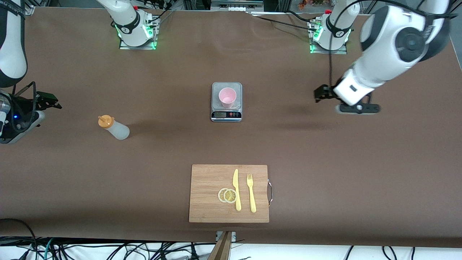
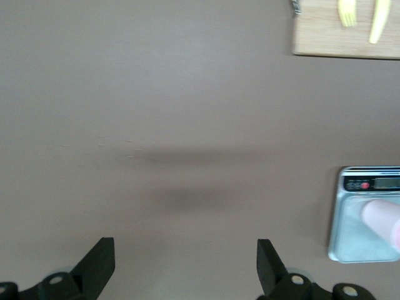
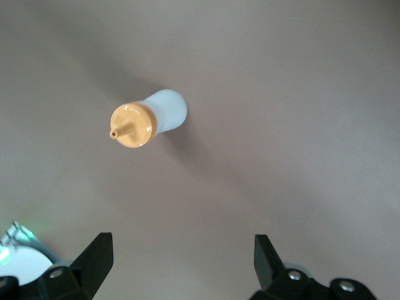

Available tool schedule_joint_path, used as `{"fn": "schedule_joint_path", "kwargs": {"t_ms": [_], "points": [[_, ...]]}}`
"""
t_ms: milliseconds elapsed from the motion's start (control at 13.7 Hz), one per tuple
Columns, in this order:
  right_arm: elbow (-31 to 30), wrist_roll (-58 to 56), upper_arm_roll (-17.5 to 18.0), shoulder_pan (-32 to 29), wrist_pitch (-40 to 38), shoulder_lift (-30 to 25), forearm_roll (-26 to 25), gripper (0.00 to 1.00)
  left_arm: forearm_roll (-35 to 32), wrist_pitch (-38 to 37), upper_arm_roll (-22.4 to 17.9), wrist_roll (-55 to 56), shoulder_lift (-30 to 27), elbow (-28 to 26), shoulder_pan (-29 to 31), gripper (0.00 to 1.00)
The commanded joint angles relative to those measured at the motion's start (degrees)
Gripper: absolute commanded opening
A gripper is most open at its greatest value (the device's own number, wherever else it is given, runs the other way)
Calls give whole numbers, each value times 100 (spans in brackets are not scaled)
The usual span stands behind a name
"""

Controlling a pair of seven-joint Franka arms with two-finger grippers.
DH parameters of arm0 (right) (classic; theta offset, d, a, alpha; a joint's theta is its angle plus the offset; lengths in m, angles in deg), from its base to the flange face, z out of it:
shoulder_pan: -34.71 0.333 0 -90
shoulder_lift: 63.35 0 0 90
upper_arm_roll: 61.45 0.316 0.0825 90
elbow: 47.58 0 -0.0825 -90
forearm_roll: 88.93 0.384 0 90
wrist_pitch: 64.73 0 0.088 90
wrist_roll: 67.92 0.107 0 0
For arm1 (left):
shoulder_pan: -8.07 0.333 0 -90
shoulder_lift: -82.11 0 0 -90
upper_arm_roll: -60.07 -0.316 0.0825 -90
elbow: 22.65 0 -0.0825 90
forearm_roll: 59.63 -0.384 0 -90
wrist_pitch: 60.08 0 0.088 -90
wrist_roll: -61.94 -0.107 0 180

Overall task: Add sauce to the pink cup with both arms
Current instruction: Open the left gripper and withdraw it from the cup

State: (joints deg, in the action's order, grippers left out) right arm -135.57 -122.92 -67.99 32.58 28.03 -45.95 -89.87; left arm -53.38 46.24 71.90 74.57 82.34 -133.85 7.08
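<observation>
So in the front view the pink cup [image 1: 227, 96] is sitting upright on a small scale [image 1: 226, 102] mid-table, and the sauce [image 1: 113, 128] stands by itself on the bare table [image 1: 325, 162] toward the right arm's end, orange cap up; closer to the camera there's a cutting board [image 1: 229, 193] with a knife [image 1: 236, 189], a fork [image 1: 251, 193] and two lemon slices [image 1: 227, 195] on it; the left gripper [image 1: 357, 108] hangs over bare table toward the left arm's end, well apart from the scale, and the right gripper [image 1: 16, 121] is at the edge of the view over the right arm's end, near the sauce but not touching it. In the left wrist view both fingers [image 2: 100, 265] are spread wide with only brown tabletop between them; the scale and cup [image 2: 382, 220] sit well off to the outside of one finger, board corner [image 2: 325, 37] farther out. In the right wrist view the fingers [image 3: 94, 262] are wide apart too, holding nothing; the sauce [image 3: 147, 119] is out ahead of the fingertips, closer to one finger's line than the other, clear of both.
</observation>
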Motion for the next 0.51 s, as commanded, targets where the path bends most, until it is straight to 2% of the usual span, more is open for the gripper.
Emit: {"fn": "schedule_joint_path", "kwargs": {"t_ms": [0, 73, 219, 438], "points": [[-183, -1044, 38, -173, 13, 97, 24, 100, -526, -470, -119, -226, -243, 210, 19, 100], [-227, -1413, 38, -260, 31, 193, 94, 100, -747, -751, -163, -243, -234, 517, 28, 100], [-359, -2379, 38, -602, 119, 456, 759, 100, -836, -1139, -181, -330, -190, 957, 98, 100], [-482, -4170, 38, -1139, 313, 1009, 2023, 100, -837, -1167, -260, -481, -173, 1038, 151, 100]]}}
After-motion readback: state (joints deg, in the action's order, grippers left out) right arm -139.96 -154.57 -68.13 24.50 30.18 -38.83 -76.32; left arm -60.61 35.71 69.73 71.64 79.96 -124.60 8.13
